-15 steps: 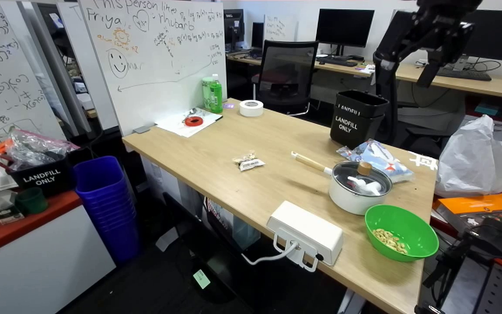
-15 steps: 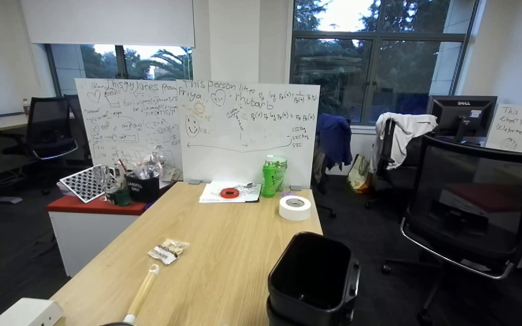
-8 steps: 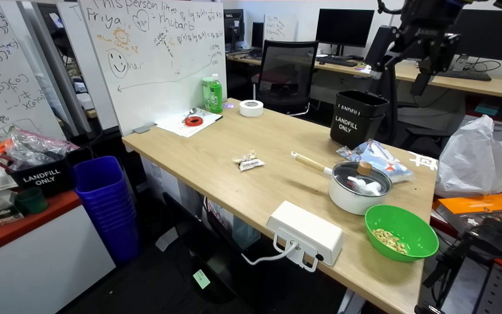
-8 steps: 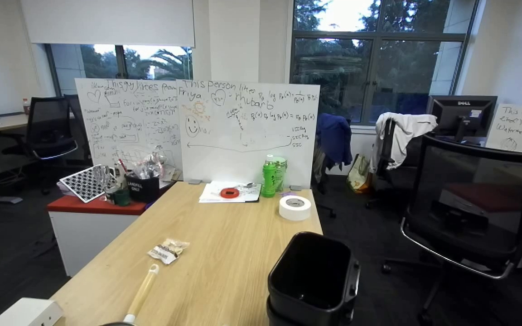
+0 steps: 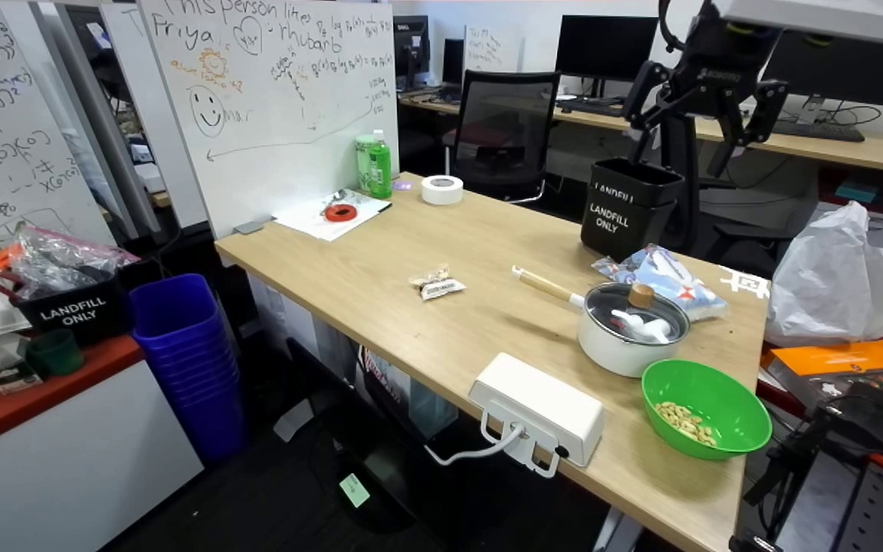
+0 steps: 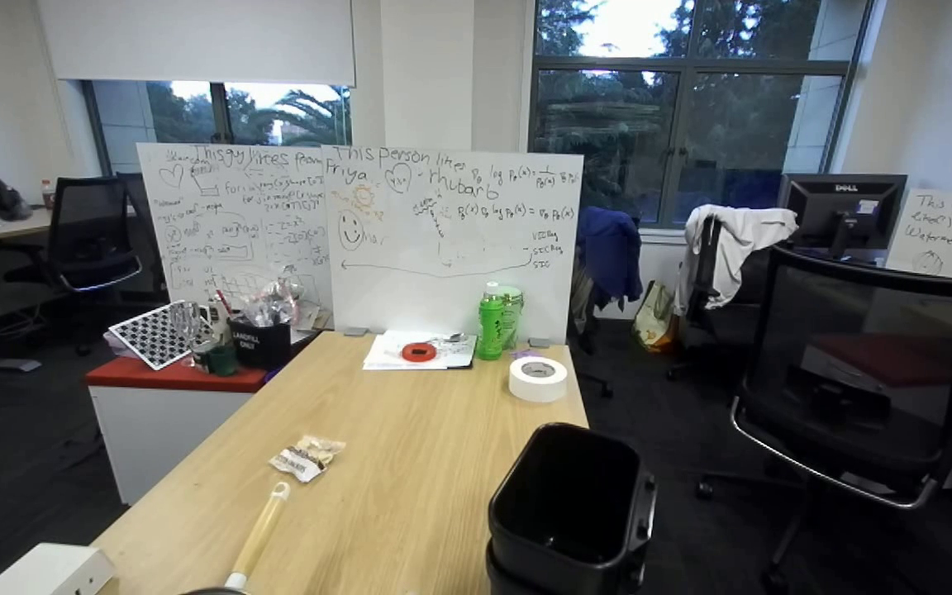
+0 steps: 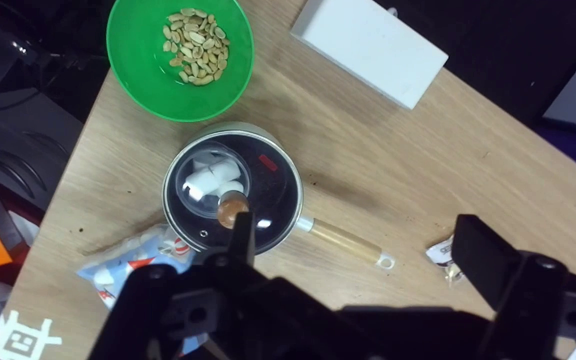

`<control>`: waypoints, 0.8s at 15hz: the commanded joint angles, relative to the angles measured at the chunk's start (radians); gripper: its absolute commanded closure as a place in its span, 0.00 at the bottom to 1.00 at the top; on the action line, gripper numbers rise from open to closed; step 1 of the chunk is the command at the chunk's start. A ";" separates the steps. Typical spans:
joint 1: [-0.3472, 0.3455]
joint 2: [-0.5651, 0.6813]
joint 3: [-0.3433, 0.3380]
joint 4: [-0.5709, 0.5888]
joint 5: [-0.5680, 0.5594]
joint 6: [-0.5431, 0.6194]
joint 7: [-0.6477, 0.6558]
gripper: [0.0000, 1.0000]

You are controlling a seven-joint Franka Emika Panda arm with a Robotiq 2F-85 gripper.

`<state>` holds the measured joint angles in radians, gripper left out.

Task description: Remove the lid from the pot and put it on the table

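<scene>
The white pot (image 5: 614, 351) stands on the light wooden table (image 5: 487, 307), beside the green bowl. Its see-through lid (image 5: 606, 301) sits on it, with a round wooden knob (image 5: 641, 295) on top. White pieces show through the glass. In the wrist view the lid (image 7: 275, 187) and pot handle (image 7: 345, 241) are clear. In an exterior view only the handle (image 6: 261, 529) and a sliver of rim show. My gripper (image 5: 679, 157) is open and empty, well above the table. In the wrist view one fingertip overlaps the knob's edge, but they are apart.
A green bowl (image 5: 706, 406) with peanuts stands close to the pot. A blue and white bag (image 5: 667, 280) lies behind it. A white box (image 5: 541, 402) sits at the table edge. A black bin (image 5: 625, 215), a snack packet (image 5: 438, 285) and a tape roll (image 5: 441, 189) are also there.
My gripper has come lower and a little to the left in an exterior view, and its fingers now point more straight down. It stays open. The pot, lid and bowl have not moved.
</scene>
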<state>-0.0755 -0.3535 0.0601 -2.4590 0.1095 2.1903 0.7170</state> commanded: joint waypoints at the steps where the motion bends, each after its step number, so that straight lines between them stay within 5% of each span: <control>1: -0.042 0.115 0.006 0.064 -0.010 -0.004 0.166 0.00; 2: -0.018 0.062 -0.009 0.022 -0.005 0.007 0.090 0.00; 12: -0.024 0.129 -0.015 0.063 0.004 0.018 0.186 0.00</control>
<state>-0.1066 -0.2428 0.0576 -2.4045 0.1047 2.1979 0.8724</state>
